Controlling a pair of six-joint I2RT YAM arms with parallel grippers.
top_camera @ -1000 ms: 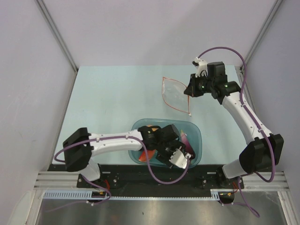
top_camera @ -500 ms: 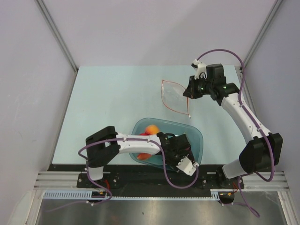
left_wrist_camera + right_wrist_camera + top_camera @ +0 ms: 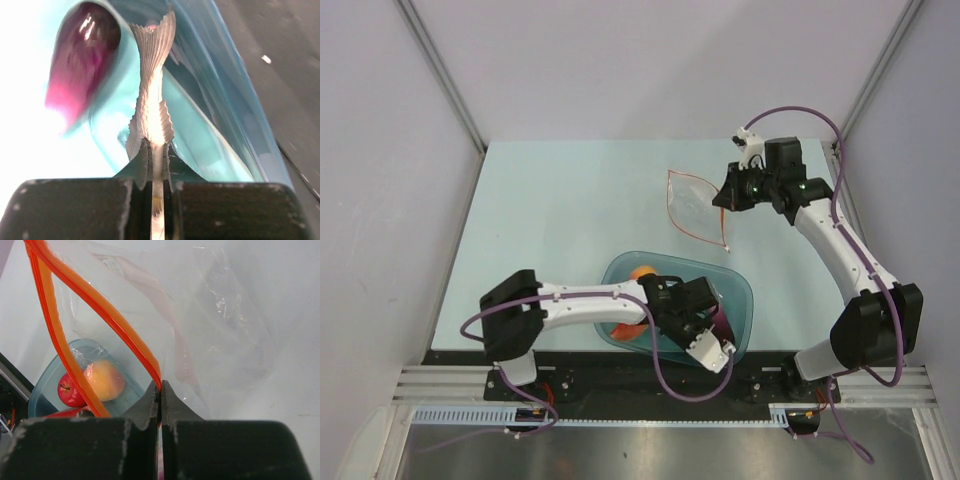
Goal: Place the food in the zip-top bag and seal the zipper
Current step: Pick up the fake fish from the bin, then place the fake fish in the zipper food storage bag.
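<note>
The clear zip-top bag (image 3: 695, 205) hangs at the back right with its mouth open. My right gripper (image 3: 160, 387) is shut on the bag's red-orange zipper (image 3: 100, 310). My left gripper (image 3: 157, 150) reaches into the teal tub (image 3: 740, 290) and is shut on the grey fish (image 3: 150, 105), whose tail points away from the jaws. The purple eggplant (image 3: 80, 60) lies just right of the fish. Through the bag mouth the right wrist view shows the red apple (image 3: 70, 387) and the orange round fruit (image 3: 103, 380) in the tub. A red-orange wedge (image 3: 625, 330) shows under the left arm.
The teal tub (image 3: 225, 135) sits at the near edge of the pale table (image 3: 550, 220), between the two arm bases. Its curved wall rises close to the right of the fish. Grey panels close in the table on the left, back and right.
My left gripper was open and has shut on the grey fish, after shifting about inside the tub. My right gripper has kept its hold on the zipper, with the bag barely moved.
</note>
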